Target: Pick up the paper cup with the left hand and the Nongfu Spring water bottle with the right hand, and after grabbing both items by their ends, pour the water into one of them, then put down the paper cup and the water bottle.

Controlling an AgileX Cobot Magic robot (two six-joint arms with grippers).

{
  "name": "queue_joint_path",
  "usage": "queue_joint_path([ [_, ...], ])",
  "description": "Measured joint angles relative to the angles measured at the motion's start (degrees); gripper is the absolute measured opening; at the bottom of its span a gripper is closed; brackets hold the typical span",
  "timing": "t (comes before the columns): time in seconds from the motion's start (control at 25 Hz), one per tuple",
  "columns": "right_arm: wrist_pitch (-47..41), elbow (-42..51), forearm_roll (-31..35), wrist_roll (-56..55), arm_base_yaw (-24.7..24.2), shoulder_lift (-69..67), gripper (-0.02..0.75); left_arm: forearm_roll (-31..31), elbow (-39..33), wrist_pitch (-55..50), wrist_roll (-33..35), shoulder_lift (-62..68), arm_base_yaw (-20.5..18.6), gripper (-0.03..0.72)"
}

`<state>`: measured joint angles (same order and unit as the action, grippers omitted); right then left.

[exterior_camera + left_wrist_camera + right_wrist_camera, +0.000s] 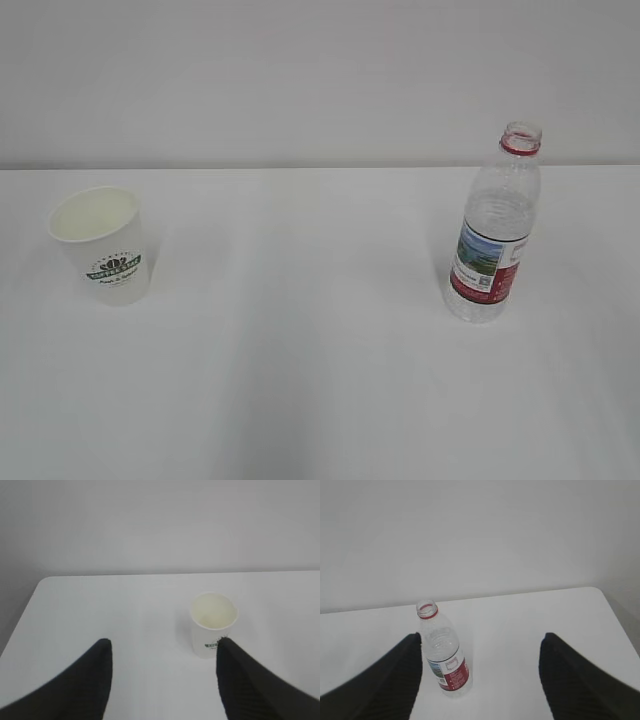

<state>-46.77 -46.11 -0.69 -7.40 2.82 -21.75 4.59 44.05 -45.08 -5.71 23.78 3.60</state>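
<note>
Standing upright on the white bench (320, 400), the paper cup (103, 243) and the Nongfu Spring water bottle (494, 228) sit well apart, the bottle far to the cup's right with its cap off. Seen from the left wrist, the left gripper (162, 652) has its fingers (95, 675) spread wide and empty; the cup lies ahead, off toward the right finger. From the right wrist, the right gripper (480, 647) is likewise spread and empty; the bottle (442, 652) stands just beside its left finger, long axis vertical. Each arm probably needs a sideways correction before closing in.
</note>
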Motion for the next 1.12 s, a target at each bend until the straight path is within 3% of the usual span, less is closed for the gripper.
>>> queue_joint_path([
  [1.12, 28.21, -0.13, 1.17, 5.56, 0.00, -17.79, 0.549, 5.13, 0.09, 21.06, 0.00, 15.30, 0.04, 0.477],
])
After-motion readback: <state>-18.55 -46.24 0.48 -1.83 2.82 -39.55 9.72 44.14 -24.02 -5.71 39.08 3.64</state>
